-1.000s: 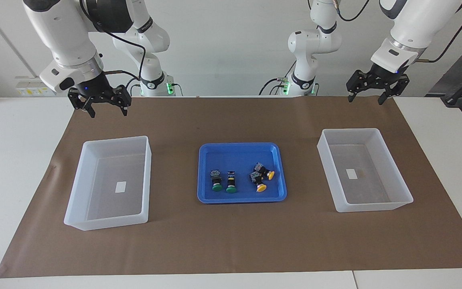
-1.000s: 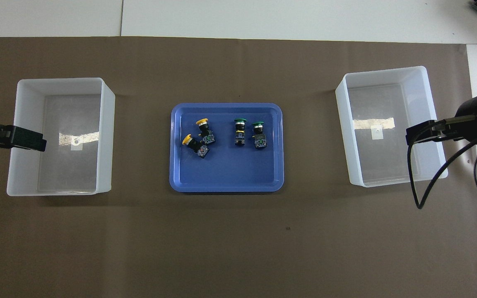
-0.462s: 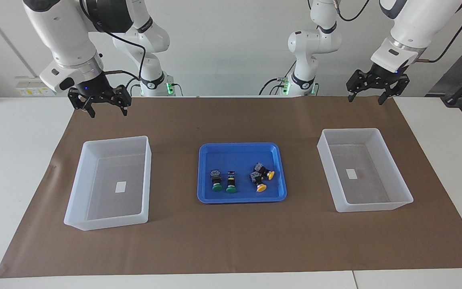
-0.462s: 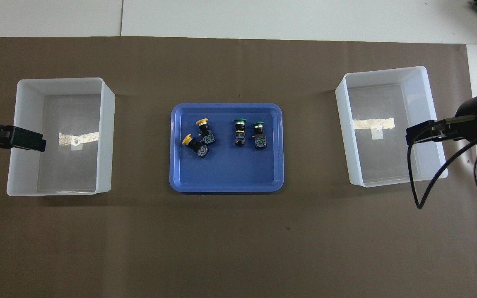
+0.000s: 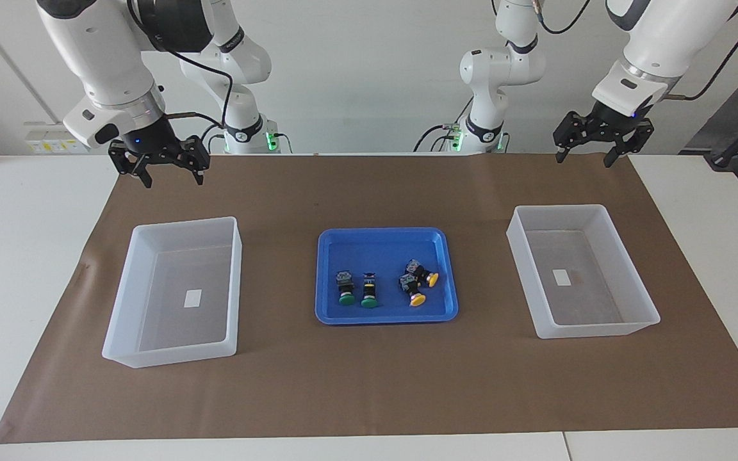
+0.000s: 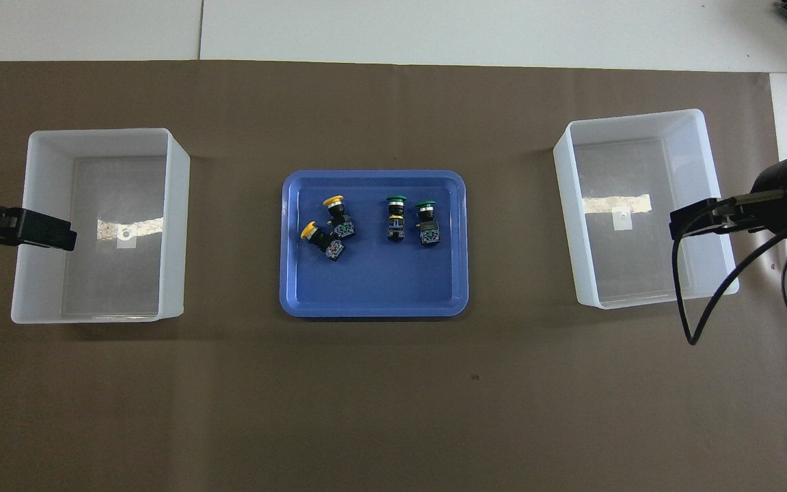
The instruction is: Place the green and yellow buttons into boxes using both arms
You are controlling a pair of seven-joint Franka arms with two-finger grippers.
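Left hand [image 5: 587,139] hangs high with fingers spread and nothing in them, over the brown mat near the robots' edge of the tabletop, at the left arm's end. Right hand [image 5: 167,165] mirrors it at the right arm's end, also spread and empty. Both look parked, clear of the work, likely waiting to start.

Below each sits a box: one [image 5: 625,323] at the left arm's end, one [image 5: 122,349] at the right arm's end, both holding only a small label. That puts a drop point on each arm's own side.

Mid-tabletop, the blue tray [image 5: 382,240] carries all four buttons: two green [image 5: 358,299] side by side, two yellow [image 5: 425,289] touching, yellows toward the left arm, greens toward the right. Nothing sorted yet, I'd say; each arm seems set to take the pair closer to it.
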